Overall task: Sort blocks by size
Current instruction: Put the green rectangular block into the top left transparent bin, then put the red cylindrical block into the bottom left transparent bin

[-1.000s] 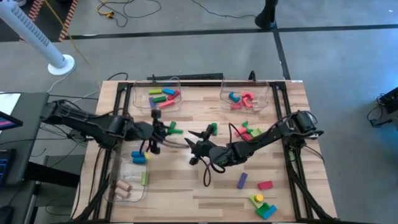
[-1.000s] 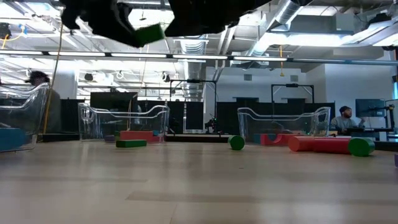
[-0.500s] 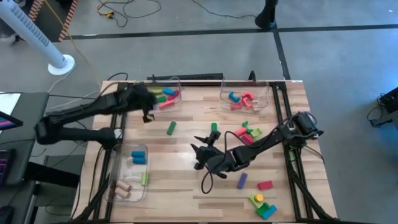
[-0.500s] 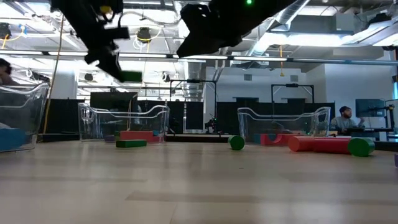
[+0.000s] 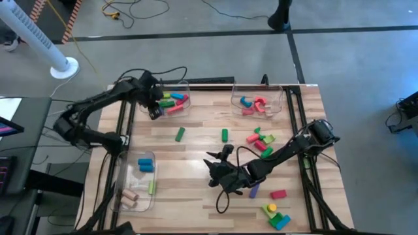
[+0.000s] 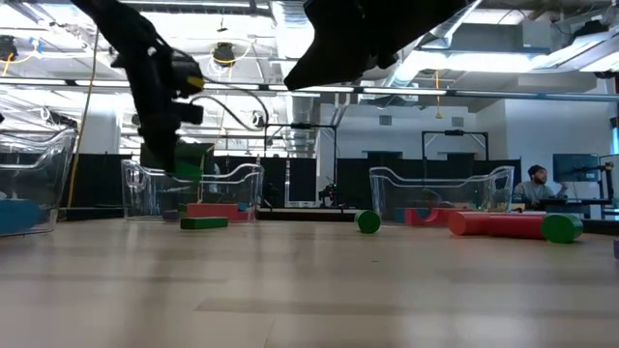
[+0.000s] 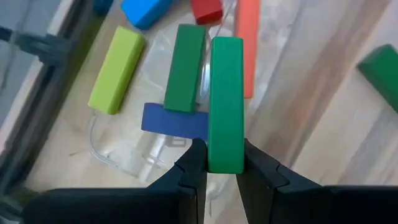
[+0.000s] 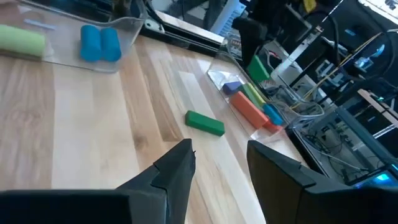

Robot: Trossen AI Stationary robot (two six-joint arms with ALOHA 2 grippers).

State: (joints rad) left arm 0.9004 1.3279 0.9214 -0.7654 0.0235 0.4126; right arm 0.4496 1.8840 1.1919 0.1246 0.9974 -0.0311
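left gripper (image 7: 217,163) clamped on green bar (image 7: 225,102), hovering over near edge of far-left bin (image 5: 185,88). released here, could clip rim or land crosswise on bars inside. right gripper (image 5: 215,168) parted, empty, well away from bin.

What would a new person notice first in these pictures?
The left claw holds a long green block over the clear bin at the table's far left corner, where long colourful blocks already lie. The right claw hangs open and empty above the middle of the table. Loose blocks lie scattered toward the right side.
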